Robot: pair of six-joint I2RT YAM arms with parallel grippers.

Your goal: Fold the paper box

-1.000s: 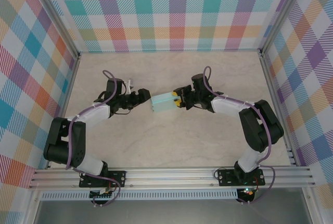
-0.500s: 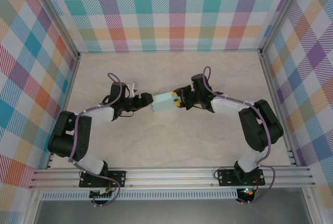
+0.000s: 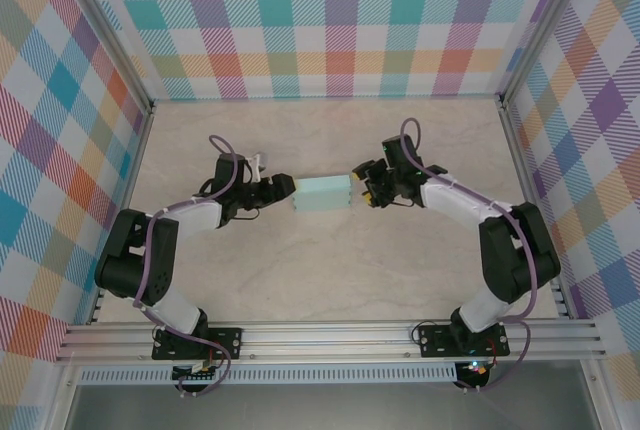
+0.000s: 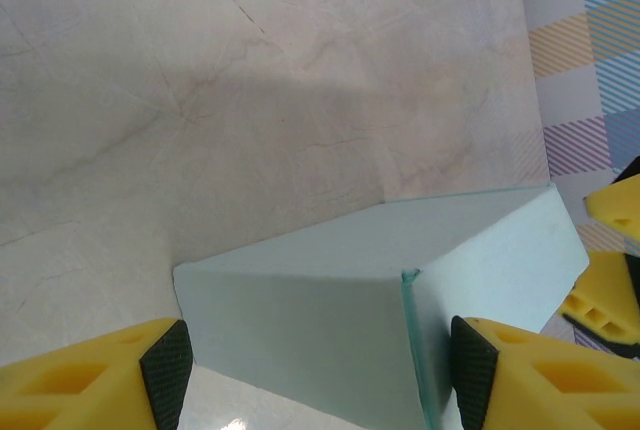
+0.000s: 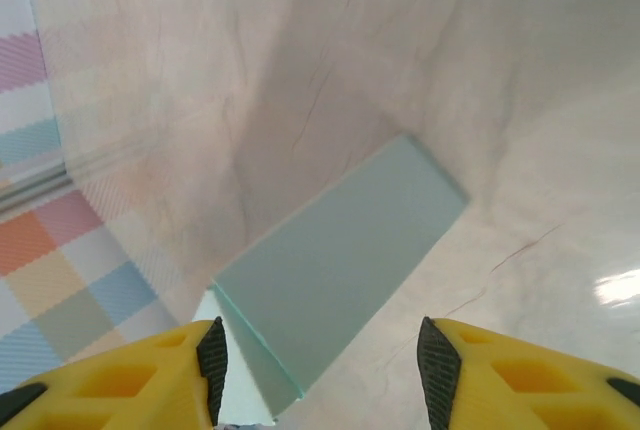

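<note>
At the near edge, a grey metal rail [image 3: 330,335] carries the bases of 2 black-and-white arms, each trailing a purple cable [image 3: 150,260]. The left arm [image 3: 180,218] and the right arm [image 3: 470,205] both bend inward toward the middle of the table [image 3: 330,280], a pale beige surface with faint marble veins and a soft sheen.

The paper box [image 3: 323,193], pale aqua-blue and closed into a small shallow block, lies flat near the table's centre between the 2 grippers, with its long side running left to right.

The left gripper [image 3: 283,188] is at the box's left end. In the left wrist view its yellow fingers [image 4: 90,380] stand wide apart on either side of that end. The black pads are just beside the card, and I cannot tell whether they touch it.

The right gripper [image 3: 365,180] sits just off the box's right end, apart from it. In the right wrist view its jaws are spread wide and hold nothing, with the box lying ahead of the yellow fingertips [image 5: 500,380].

Beyond the table, 3 walls [image 3: 330,20] in a pastel check of teal, orange, purple and yellow enclose the space, framed by metal posts.
</note>
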